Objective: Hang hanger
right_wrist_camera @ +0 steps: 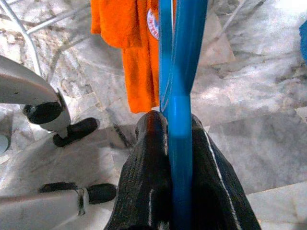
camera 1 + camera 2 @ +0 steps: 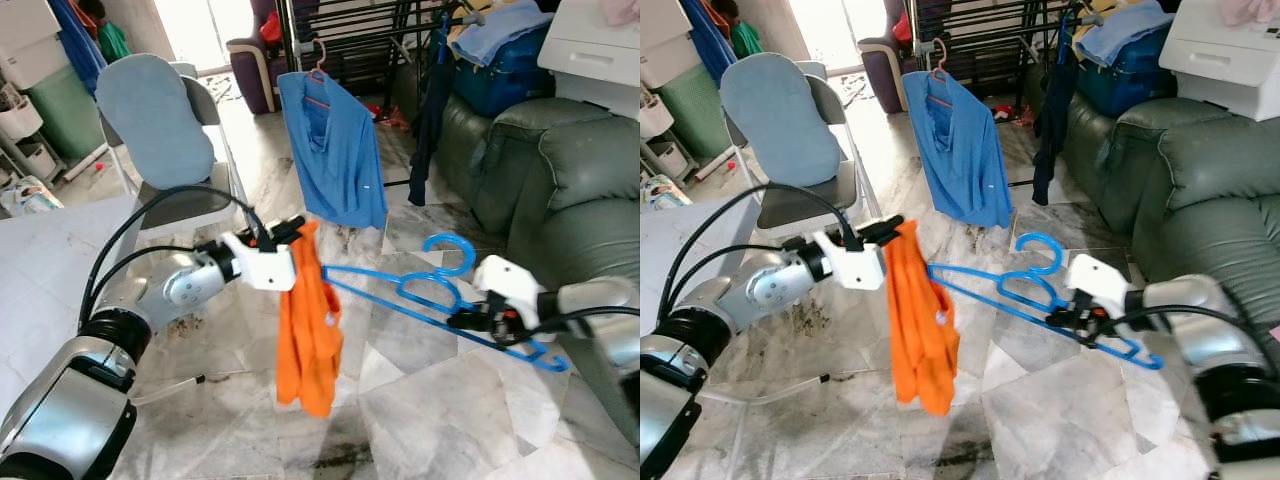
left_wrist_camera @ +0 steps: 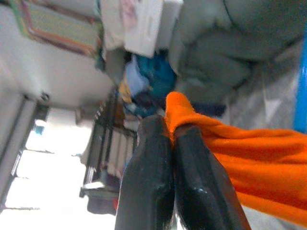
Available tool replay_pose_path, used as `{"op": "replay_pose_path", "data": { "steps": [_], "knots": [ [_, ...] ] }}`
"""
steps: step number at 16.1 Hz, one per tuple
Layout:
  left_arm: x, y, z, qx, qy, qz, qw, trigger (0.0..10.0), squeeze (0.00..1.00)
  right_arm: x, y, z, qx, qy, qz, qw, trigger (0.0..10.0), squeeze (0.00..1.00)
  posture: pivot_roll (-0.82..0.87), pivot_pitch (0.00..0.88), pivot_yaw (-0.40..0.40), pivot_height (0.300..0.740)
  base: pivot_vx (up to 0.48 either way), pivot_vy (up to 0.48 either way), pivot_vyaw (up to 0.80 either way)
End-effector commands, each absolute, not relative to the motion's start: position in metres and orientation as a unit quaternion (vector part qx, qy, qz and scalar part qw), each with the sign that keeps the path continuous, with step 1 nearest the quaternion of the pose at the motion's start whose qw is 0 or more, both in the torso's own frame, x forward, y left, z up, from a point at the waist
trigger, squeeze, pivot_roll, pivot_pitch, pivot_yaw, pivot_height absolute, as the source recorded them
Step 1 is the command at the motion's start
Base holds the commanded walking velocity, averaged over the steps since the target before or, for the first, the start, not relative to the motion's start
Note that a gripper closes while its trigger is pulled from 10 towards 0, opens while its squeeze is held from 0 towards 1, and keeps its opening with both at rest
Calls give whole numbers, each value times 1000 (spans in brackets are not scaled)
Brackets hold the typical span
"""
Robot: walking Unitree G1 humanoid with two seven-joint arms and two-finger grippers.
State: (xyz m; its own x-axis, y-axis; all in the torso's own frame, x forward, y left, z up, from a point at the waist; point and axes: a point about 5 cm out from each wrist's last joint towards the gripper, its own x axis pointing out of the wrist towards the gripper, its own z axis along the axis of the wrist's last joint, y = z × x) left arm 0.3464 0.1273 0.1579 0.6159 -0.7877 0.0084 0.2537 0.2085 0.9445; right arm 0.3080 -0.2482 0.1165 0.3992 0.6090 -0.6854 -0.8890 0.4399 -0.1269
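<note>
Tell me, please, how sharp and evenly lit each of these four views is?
Left eye view: sharp on the orange shirt and blue hanger, but the window behind is blown out white. Right eye view: much the same, glare at the top. Left wrist view: soft and blurred, bright washed-out patch at one side, left gripper fingers dark. Right wrist view: the marble floor is crisp; the right gripper looms large and close.

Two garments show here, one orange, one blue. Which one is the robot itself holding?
The orange shirt: the left gripper pinches its top edge beside the blue hanger held by the right gripper. The blue shirt hangs behind on the drying rack.
</note>
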Motion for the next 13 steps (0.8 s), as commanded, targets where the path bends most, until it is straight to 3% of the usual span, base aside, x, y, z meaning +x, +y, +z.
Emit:
{"op": "replay_pose_path", "data": {
  "steps": [1, 7, 9, 10, 13],
  "knots": [
    [345, 129, 164, 508, -270, -350, 739, 10000, 0, 315, -244, 119, -257, 271, 459, 806, 10000, 0, -50, 0, 135, 740, 0, 0, 0],
    [323, 107, 166, 446, -312, -379, 749, 10000, 0, 339, -236, 106, -232, 250, 341, 876, 10000, 0, -34, 0, 119, 740, 0, 0, 0],
    [314, 98, 162, 423, -313, -387, 757, 10000, 0, 352, -237, 112, -167, 231, 256, 924, 10000, 0, -37, 0, 115, 740, 0, 0, 0],
    [306, 87, 161, 404, -318, -394, 762, 10000, 0, 360, -234, 115, -92, 217, 208, 949, 10000, 0, -38, 0, 113, 740, 0, 0, 0],
    [294, 62, 156, 365, -317, -409, 774, 10000, 0, 379, -212, 134, 89, 161, 159, 970, 10000, 0, -44, 0, 101, 740, 0, 0, 0]
  ]
}}
